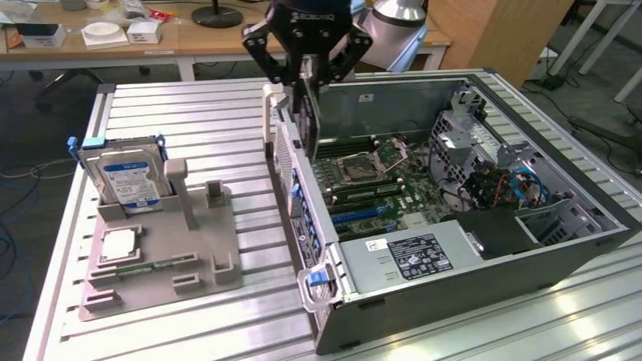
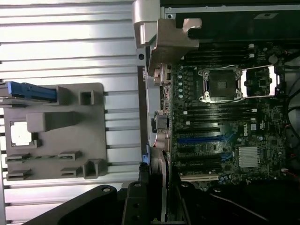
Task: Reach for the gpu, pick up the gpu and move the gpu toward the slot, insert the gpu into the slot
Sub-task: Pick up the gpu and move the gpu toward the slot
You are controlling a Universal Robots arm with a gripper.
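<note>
Ribbed metal table (image 1: 180, 120), wooden desk (image 1: 191, 41) behind; tool (image 1: 306, 79) grips gpu (image 1: 309, 124) above computer case (image 1: 482, 293).

On the table (image 1: 180, 113), a tray (image 1: 201, 244) lies at the exterior view's left of the computer case (image 1: 482, 252). A hard drive (image 1: 125, 180) stands upright in the tray. The gpu (image 1: 306, 124) hangs from the gripper (image 1: 306, 79) just inside the case.

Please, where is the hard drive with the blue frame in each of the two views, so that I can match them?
Exterior view: the hard drive stands upright at the exterior view's left, in a corner of the gray holder.
Wrist view: the hard drive is seen edge-on from above, at the holder's side away from the computer case.
Shared landmark: the gray holder.
</note>
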